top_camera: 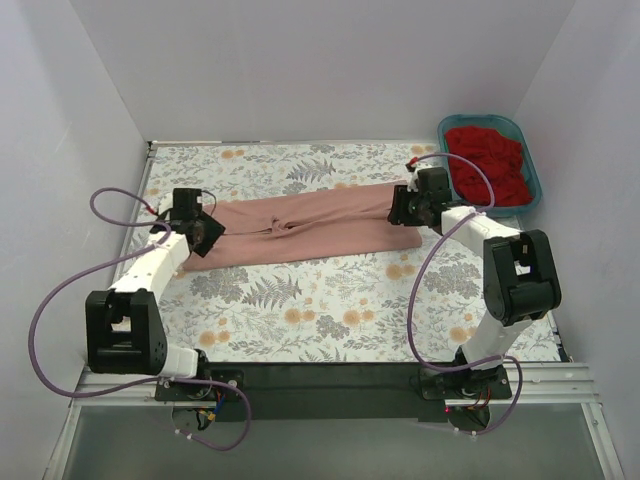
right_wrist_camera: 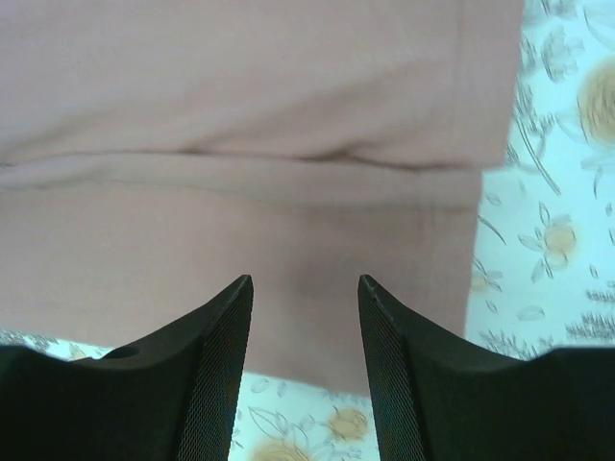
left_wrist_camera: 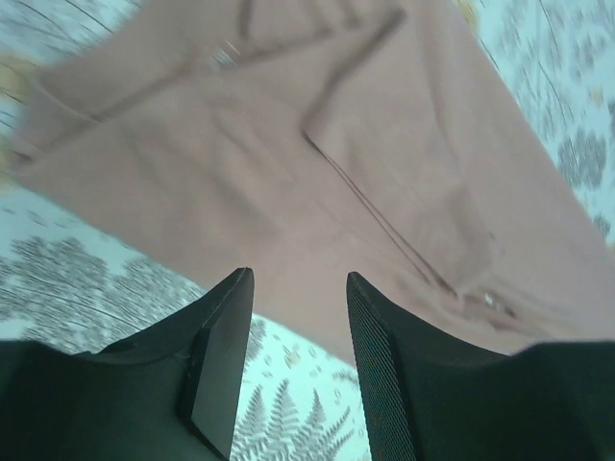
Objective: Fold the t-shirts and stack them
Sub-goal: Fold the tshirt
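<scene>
While both arms sit at opposite ends of it, the pink shirt point(top_camera: 305, 228) lies flat on the floral cloth point(top_camera: 330, 310) across the middle of the top view. It is folded lengthwise into a long narrow band, left end a bit lower in frame than the right end. Colour is dusty salmon, matte, with a small bunched crease just left of the band's centre. Left gripper point(top_camera: 205, 232) is at the band's left end, right gripper point(top_camera: 403, 208) at its right end near the upper edge. Left wrist view, blurred: fingers point(left_wrist_camera: 223, 346) spread apart, released, tips at the near edge of the shirt, floral cloth showing in the gap. Stacked layers are visible there, with a diagonal folded edge running from centre to lower right and a seam line at upper left. Right wrist view: that gripper is spread and released too, tips over pink fabric. A horizontal fold line crosses mid-frame, and the shirt's side edge runs down the right with floral cloth beyond it. Cannot tell from any view whether the fingertips touch the fabric. Red shirt point(top_camera: 487, 165) is crumpled in a heap inside the teal tub point(top_camera: 480, 120) at the upper right of the top view, near the right gripper.
</scene>
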